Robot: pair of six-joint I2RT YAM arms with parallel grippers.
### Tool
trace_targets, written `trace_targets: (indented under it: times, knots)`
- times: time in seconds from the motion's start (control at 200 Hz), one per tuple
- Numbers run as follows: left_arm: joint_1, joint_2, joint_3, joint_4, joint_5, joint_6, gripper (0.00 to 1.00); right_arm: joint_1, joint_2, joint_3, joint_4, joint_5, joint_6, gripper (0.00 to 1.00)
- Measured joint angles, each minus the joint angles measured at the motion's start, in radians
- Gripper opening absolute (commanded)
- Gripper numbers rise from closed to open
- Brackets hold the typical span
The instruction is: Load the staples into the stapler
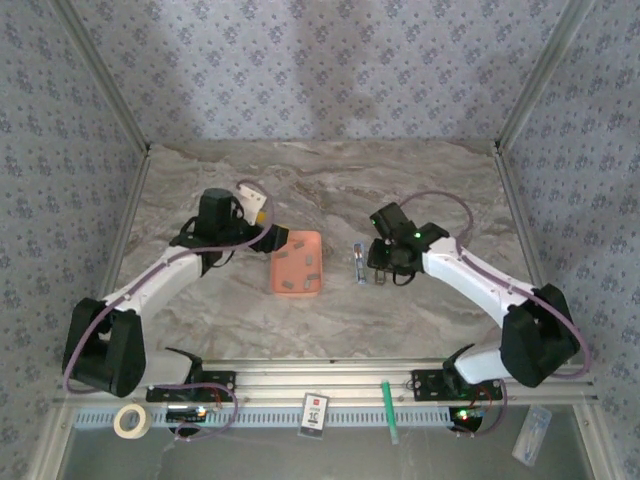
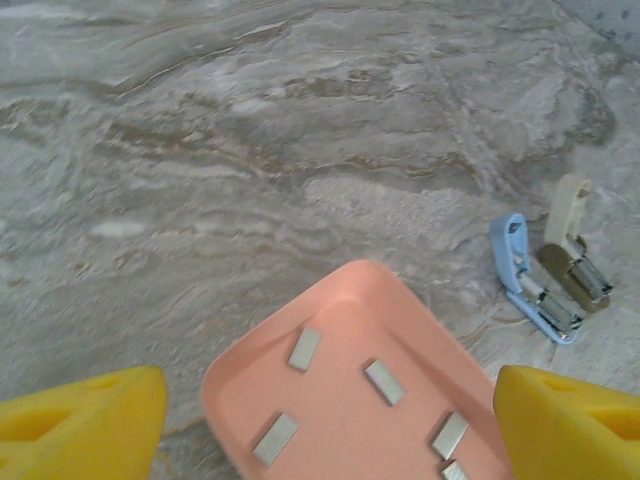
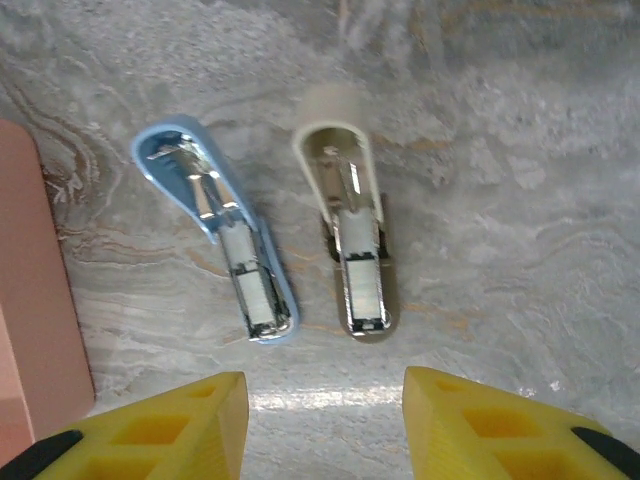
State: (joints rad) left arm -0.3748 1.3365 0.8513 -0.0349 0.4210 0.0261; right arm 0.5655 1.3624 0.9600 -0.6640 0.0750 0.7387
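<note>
I've got the left gripper (image 2: 325,425) spread and empty over the staples (image 2: 304,348) in the orange tray (image 2: 345,295). The right gripper (image 3: 325,420) is empty too, fingers apart, right by the stapler (image 3: 225,240) beside the tray. Those flat strips could easily skid when pinched.

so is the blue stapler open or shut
Open: the blue stapler lies with its silver inner rail uncovered, facing up.

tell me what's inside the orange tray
Loose grey staples lie scattered flat on the tray floor. Its near end runs out of the left wrist view, so any there go unseen.
</note>
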Motion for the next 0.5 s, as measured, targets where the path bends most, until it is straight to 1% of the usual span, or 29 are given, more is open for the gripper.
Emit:
trace_targets:
  times: [0.15, 0.28, 0.435, 0.5]
  knots:
    - [-0.066, 0.075, 0.080, -0.025, 0.007, -0.001, 0.84, -0.051, -0.067, -0.091, 0.053, -0.084, 0.015, 0.47]
    - [-0.117, 0.166, 0.166, -0.050, 0.011, -0.012, 0.83, -0.104, -0.089, -0.151, 0.100, -0.156, 0.017, 0.44]
    - [-0.179, 0.292, 0.277, -0.066, 0.028, -0.040, 0.80, -0.104, -0.113, -0.224, 0.188, -0.219, 0.049, 0.42]
    - [-0.200, 0.349, 0.327, -0.071, 0.042, -0.058, 0.79, -0.102, -0.134, -0.275, 0.245, -0.239, 0.086, 0.40]
